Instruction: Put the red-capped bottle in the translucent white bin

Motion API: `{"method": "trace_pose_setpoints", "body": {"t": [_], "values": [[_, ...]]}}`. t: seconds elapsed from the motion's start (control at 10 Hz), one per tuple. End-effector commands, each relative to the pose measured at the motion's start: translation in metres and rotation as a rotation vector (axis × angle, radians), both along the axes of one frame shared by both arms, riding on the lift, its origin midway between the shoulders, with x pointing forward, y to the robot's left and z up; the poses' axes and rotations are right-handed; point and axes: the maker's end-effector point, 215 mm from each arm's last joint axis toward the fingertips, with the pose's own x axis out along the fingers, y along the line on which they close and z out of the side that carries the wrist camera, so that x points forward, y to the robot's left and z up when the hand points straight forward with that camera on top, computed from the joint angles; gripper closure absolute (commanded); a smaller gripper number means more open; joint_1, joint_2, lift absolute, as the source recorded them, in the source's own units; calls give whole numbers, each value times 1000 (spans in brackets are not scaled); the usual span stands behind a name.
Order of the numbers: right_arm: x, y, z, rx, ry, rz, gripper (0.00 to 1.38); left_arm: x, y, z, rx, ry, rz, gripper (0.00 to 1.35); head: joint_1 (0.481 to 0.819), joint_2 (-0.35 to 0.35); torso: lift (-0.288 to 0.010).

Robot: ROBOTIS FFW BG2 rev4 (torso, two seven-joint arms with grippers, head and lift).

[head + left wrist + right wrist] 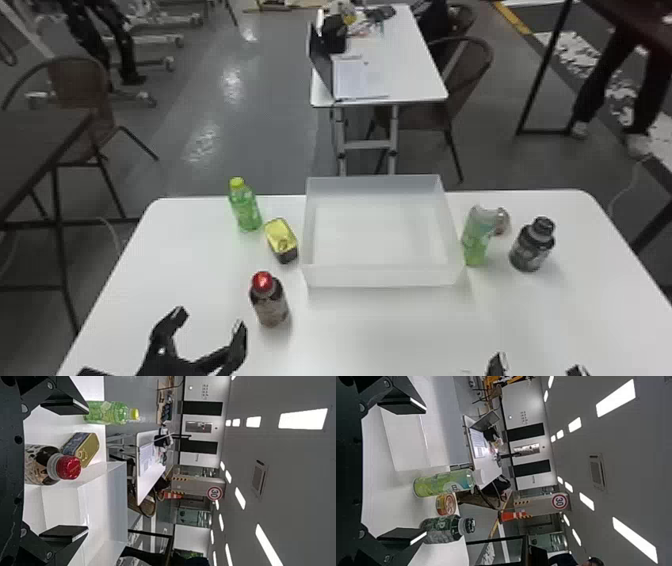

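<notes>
In the head view, my left gripper (210, 332) stands open at the lower left, its fingers to the left of and nearer than the red-capped bottle (270, 305). That bottle is upright on the table, in front of the translucent white bin's (380, 276) left front corner. My right gripper (539, 367) is open at the bottom right edge. In the left wrist view, the red-capped bottle (43, 465) shows between the spread fingers of my left gripper (65, 470), touching neither. The right wrist view has my right gripper (402, 471) with nothing held.
Left of the bin stand a green bottle (245, 207) and a yellow-topped tin (281, 240). To its right are a light green bottle (477, 237), a small round can (501, 221) and a dark bottle (533, 245). The white table's (395, 330) far edge runs behind them.
</notes>
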Motion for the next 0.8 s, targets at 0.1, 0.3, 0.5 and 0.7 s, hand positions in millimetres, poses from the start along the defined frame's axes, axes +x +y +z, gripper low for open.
{"method": "trace_pose_setpoints", "body": {"t": [0.1, 0.3, 0.5, 0.7], "values": [[-1, 0, -1, 1, 2, -1, 200, 0, 0, -1, -1, 5, 2, 233, 695, 92, 0], [1, 0, -1, 3, 0, -2, 200, 0, 0, -2, -4, 6, 3, 233, 695, 91, 0], [2, 0, -1, 5, 1, -2, 199, 0, 2, -2, -5, 9, 6, 233, 695, 92, 0], [3, -1, 0, 4, -2, -3, 199, 4, 10, -10, -9, 38, 14, 226, 695, 94, 0]]}}
